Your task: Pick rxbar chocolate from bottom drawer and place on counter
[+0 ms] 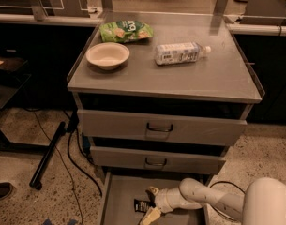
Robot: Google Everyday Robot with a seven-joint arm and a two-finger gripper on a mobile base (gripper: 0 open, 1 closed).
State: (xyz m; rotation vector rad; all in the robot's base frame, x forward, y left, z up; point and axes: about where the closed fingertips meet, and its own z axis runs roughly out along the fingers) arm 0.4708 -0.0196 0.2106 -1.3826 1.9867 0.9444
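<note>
The rxbar chocolate (140, 205), a small black wrapper, lies on the floor of the open bottom drawer (119, 191). My gripper (151, 203) is down inside the drawer, reaching in from the right. It is open, with one fingertip (153, 190) behind the bar and the other in front of it, at the bar's right end. The grey counter (213, 78) is the cabinet's top, well above the gripper.
On the counter stand a cream bowl (107, 55), a green snack bag (126, 30) and a plastic bottle (180, 53) lying on its side. Two upper drawers (159, 127) are shut. A black stand leg and cables (48, 153) lie on the floor at the left.
</note>
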